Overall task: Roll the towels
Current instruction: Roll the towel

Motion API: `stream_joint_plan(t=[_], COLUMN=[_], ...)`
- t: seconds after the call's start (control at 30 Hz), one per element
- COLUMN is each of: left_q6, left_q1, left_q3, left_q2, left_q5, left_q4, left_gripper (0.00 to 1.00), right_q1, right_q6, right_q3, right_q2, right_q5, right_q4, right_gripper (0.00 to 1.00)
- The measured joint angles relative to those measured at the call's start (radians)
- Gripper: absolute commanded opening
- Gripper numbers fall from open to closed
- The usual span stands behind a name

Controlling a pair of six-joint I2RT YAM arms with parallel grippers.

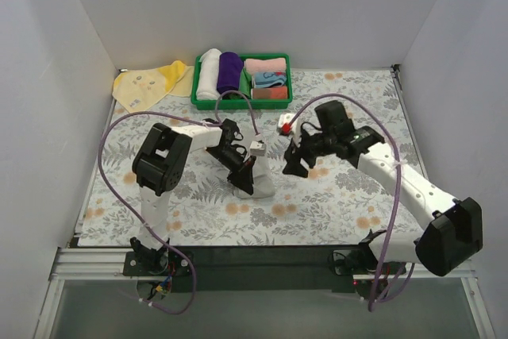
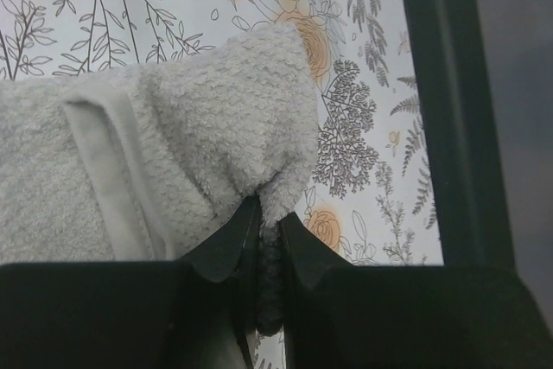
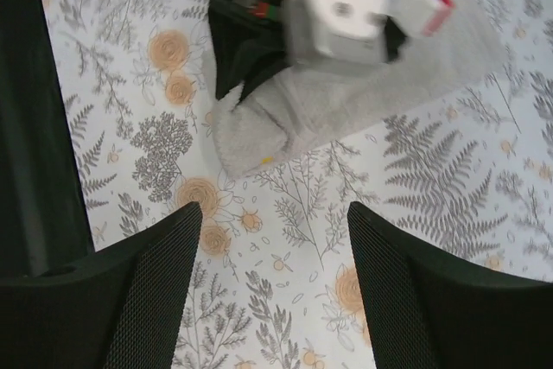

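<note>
We see the left hand closed tight on the light grey towel, its two black fingertips pinching a bunched edge of the terry cloth. In the left wrist view the towel swells up from that pinch in a rounded fold, with a flat hemmed band running across it to the left. From above, the grey towel lies near the middle of the flower-printed tabletop, mostly hidden under the left hand.

The right hand hangs just to the right of it with its fingers spread apart. In its own wrist view the right hand has only printed tabletop between its fingers, and the grey towel lies beyond their tips, apart from them.

The pale yellow towel lies spread out at the far left corner, just beside a green tray. The tray holds a white roll, a purple roll and pink and blue folded cloths.
</note>
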Motion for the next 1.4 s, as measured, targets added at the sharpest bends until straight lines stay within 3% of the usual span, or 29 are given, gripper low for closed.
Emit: stream_joint_plan(t=[0.2,0.53,0.7,0.77,0.83,0.9,0.93,1.03,1.2,1.23,1.4], left_q6=[0.047,0.094,0.097,0.096,0.095,0.094,0.093,0.082,0.051,0.046,0.032], left_q1=[0.039,0.061,0.067,0.069,0.07,0.071,0.071,0.076,0.112,0.124,0.233], left_q3=[0.088,0.147,0.147,0.147,0.147,0.147,0.147,0.142,0.093,0.082,0.053], left_q2=[0.115,0.195,0.197,0.197,0.197,0.197,0.197,0.195,0.149,0.135,0.051], left_q5=[0.094,0.13,0.127,0.127,0.127,0.126,0.126,0.127,0.133,0.13,0.07], left_q4=[-0.157,-0.309,-0.321,-0.321,-0.321,-0.321,-0.321,-0.317,-0.303,-0.297,-0.247], left_gripper=[0.04,0.07,0.08,0.09,0.09,0.11,0.12,0.22,0.37,0.45,0.46], right_q1=[0.299,0.466,0.489,0.489,0.489,0.489,0.489,0.484,0.47,0.46,0.404], right_q6=[-0.158,-0.253,-0.253,-0.253,-0.251,-0.251,-0.25,-0.25,-0.25,-0.249,-0.239], right_q3=[-0.072,-0.183,-0.185,-0.185,-0.185,-0.185,-0.185,-0.179,-0.121,-0.1,0.004], right_q2=[0.031,0.161,0.222,0.258,0.299,0.334,0.35,0.367,0.408,0.423,0.503], right_q5=[0.23,0.339,0.327,0.322,0.319,0.315,0.314,0.299,0.228,0.208,0.09], right_q4=[0.066,0.274,0.346,0.369,0.378,0.387,0.389,0.392,0.336,0.318,0.198], right_gripper=[0.6,0.57,0.54,0.47,0.32,0.25,0.13,0.01,0.01,0.01,0.01])
